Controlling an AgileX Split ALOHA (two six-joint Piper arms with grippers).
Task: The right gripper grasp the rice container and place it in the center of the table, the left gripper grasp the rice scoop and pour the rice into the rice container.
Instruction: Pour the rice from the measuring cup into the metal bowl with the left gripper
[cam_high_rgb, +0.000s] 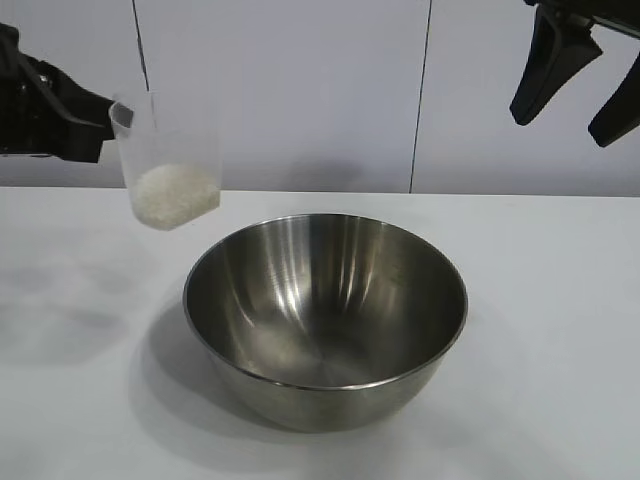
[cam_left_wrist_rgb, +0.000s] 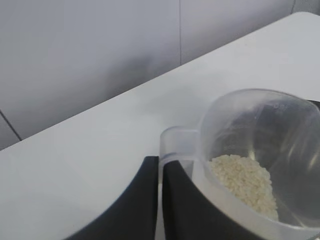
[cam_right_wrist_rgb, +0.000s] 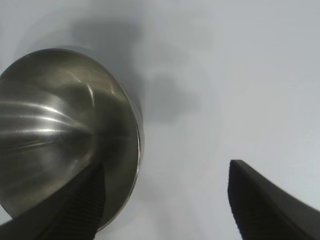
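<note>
White table (cam_high_rgb: 560, 330): left hand (cam_left_wrist_rgb: 160, 200) holds rice scoop (cam_high_rgb: 165, 160) above it.

This looks like a robotics lab test bench rather than a kitchen. A plain white table (cam_high_rgb: 560, 330) fills the lower part of the frame, backed by bare grey-white wall panels (cam_high_rgb: 280, 90) with thin vertical seams. Black robot arms reach in from the upper left and upper right corners.

Shiny steel rice container (cam_high_rgb: 325, 320) upright on the white table (cam_high_rgb: 560, 300), centre of frame, clear plastic rice scoop (cam_high_rgb: 165, 160) aloft at upper left (slightly tilted), white rice (cam_high_rgb: 175, 195) heaped in its bottom
</note>
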